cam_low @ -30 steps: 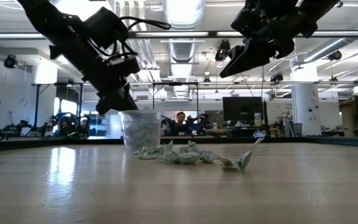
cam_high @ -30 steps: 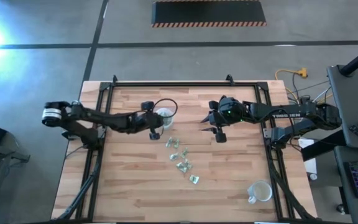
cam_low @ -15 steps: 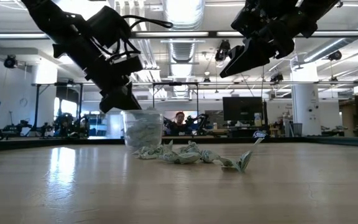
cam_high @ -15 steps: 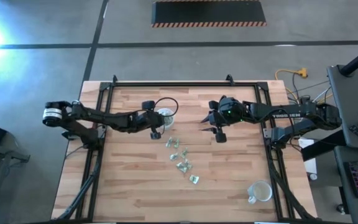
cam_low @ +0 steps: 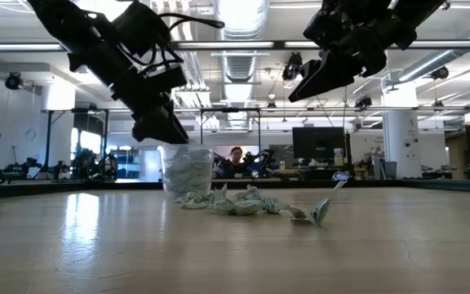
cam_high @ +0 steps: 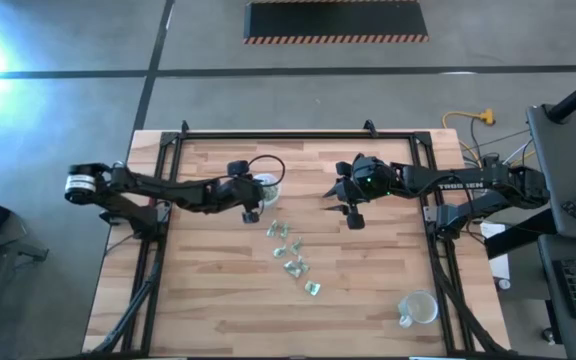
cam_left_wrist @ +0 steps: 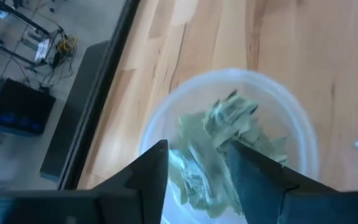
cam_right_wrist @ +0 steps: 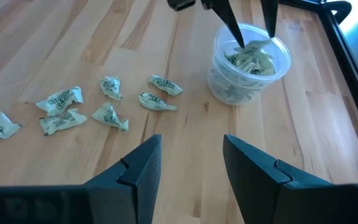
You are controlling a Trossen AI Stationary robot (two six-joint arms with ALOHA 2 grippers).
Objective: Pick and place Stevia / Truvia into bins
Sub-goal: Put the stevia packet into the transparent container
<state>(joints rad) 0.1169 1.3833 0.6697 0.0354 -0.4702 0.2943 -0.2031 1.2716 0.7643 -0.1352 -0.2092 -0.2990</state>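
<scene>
Right wrist view: crumpled pale-green sachets beside translucent cup, both claws apart.

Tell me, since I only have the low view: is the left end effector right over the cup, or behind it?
Observer: Right over it. The right wrist view shows the left end effector open above the cup, fingertips at its rim.
Reviewer: Is there another cup anywhere?
Observer: Yes. The high view shows a second cup at the table corner on the right arm's side, well away from the pile.
Reviewer: How many sachets lie loose?
Observer: Seven sachets, counted in the right wrist view, spread on the wood beside the cup.
</scene>
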